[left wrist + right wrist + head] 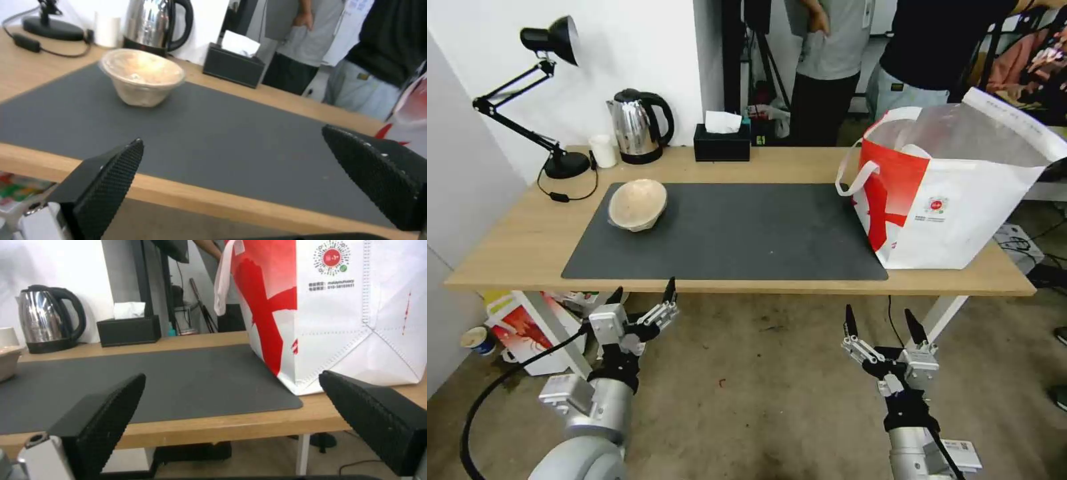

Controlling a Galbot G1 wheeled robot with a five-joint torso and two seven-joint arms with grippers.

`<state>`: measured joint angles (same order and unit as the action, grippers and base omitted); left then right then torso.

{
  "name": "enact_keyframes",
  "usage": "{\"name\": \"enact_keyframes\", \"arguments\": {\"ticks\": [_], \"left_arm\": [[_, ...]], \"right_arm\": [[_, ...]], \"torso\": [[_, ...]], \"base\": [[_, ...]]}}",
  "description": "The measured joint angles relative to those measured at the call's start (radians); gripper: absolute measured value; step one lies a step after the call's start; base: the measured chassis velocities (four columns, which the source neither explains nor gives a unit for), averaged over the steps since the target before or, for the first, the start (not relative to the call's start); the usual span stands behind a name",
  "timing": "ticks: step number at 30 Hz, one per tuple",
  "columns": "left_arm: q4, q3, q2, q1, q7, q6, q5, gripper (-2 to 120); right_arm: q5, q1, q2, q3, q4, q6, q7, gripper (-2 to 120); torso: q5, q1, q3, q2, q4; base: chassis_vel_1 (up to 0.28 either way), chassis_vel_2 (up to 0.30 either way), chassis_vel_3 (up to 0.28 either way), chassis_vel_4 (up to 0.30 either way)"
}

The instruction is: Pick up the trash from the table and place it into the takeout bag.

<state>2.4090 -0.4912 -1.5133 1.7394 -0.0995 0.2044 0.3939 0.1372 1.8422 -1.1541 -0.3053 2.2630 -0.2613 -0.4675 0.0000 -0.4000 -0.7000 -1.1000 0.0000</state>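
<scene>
- On the dark grey mat [727, 233], toward the table's [514, 247] left end: one beige fibre bowl [638, 204], upright, not yet collected.
- Takeout bag [954, 193]: upright at the right end, mouth open; contents hidden.
- Left gripper [642, 298] and right gripper [882, 325]: below the front edge, jaws spread, holding nothing.
- Judgement: bowl is the last visible trash.

You have a light-wood table [507, 257] with a dark grey mat [740, 233]. The beige fibre bowl [638, 205] is mottled pale inside. Your takeout bag [947, 193] is white with red blocks, a silver lining and a small round red logo. Kettle [637, 127]: chrome and black. Tissue box [722, 143]: black.
</scene>
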Motion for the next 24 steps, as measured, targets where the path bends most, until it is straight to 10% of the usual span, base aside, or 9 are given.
{"name": "enact_keyframes", "arguments": {"ticks": [24], "left_arm": [[0.094,0.055,-0.009,-0.054,-0.082,0.170,0.560,100]], "right_arm": [[0.000,0.000,0.000,0.000,0.000,0.000,0.000,100]], "torso": [[0.0000,0.000,0.000,0.000,0.0000]], "base": [[0.000,0.000,0.000,0.000]]}}
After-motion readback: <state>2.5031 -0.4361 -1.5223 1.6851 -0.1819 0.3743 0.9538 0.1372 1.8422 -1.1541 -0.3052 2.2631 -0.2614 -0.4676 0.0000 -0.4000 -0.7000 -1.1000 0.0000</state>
